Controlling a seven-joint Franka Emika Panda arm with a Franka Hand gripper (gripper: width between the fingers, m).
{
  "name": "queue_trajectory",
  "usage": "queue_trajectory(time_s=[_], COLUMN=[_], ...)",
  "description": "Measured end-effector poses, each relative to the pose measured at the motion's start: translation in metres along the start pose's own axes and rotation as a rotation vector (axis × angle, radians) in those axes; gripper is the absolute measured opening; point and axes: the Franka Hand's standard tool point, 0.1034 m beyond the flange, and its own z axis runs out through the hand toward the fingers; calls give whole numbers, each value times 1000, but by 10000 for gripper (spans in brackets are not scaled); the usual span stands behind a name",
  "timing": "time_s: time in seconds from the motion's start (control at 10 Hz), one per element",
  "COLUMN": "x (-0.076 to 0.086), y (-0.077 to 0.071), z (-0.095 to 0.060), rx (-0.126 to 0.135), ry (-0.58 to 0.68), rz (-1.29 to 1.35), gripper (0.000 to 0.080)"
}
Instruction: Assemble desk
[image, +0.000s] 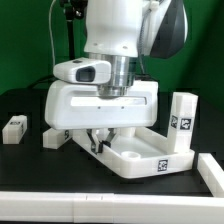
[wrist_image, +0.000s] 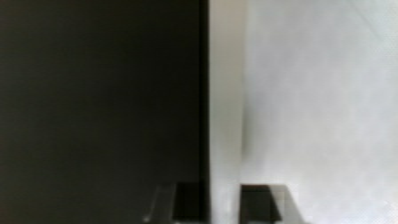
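**Inspector:** Exterior view. State the position of the workpiece.

**Technician:** The large white rectangular rimmed plastic tabletop panel (image: 140, 158) lies on the black table (image: 30, 105), low in front of the arm. A black-and-white square marker (image: 160, 166) shows on its near wall. One short white plastic block leg (image: 183, 120) stands upright at the panel's far corner on the exterior view's right. Whether it touches the panel or only stands just beside it cannot be told. A second block leg (image: 15, 127) lies on the table at the exterior view's left, well apart from the panel.

**Inspector:** End effector?

**Technician:** The white two-finger gripper (image: 97, 143) points down at the panel's edge. The fingers show below the hand body in this view.

**Inspector:** Wrist view.

**Technician:** The gripper (wrist_image: 226, 203) is clenched. Its two dark fingertips (wrist_image: 191, 203) stand close together, and a thin upright white wall of the tabletop panel (wrist_image: 311, 100) runs between them. The panel is grasped by its rim. White plastic fills one half of the picture and the black table (wrist_image: 89, 100) fills the other.
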Motion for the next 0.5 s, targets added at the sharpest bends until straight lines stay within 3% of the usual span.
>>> queue_trajectory(time_s=[0.2, 0.5], x=[15, 12], y=[-4, -1], z=[-4, -3], rx=[-6, -11], ry=[17, 11], rz=[-149, -285], gripper=[62, 62])
